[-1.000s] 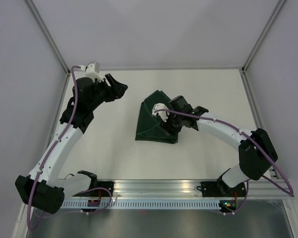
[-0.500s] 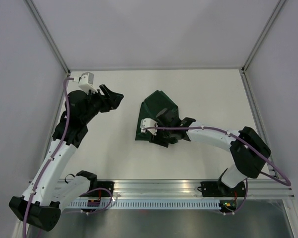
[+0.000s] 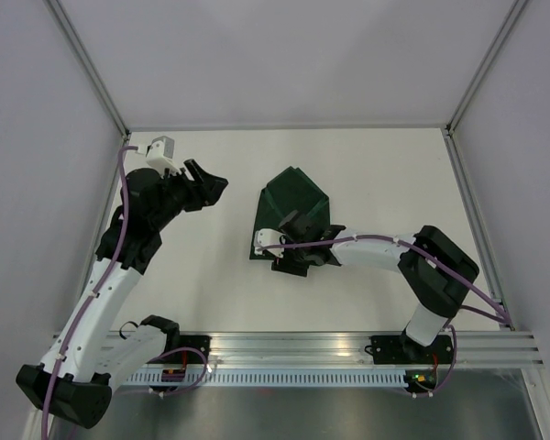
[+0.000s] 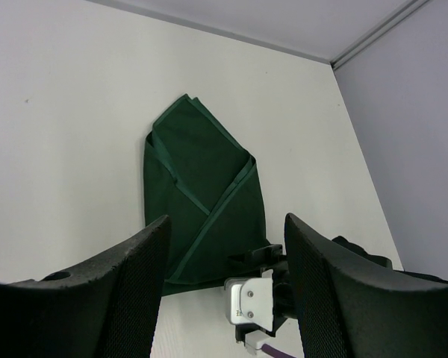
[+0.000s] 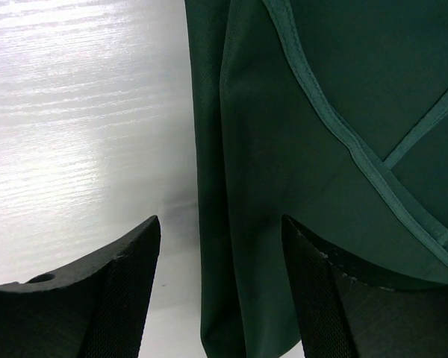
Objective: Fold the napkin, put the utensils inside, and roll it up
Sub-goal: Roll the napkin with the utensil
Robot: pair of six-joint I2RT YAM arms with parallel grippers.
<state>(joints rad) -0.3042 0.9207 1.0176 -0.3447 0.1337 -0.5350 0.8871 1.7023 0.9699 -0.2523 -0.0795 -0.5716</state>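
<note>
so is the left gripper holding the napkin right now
No, the left gripper stands open with nothing between its fingers, well apart from the napkin.

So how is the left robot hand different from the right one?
The left gripper hangs over bare table, apart from the napkin; the right gripper is low at the napkin's edge. The left arm bends up along the table's left side; the right arm stretches across toward the middle. Both grippers are open and hold nothing.
</note>
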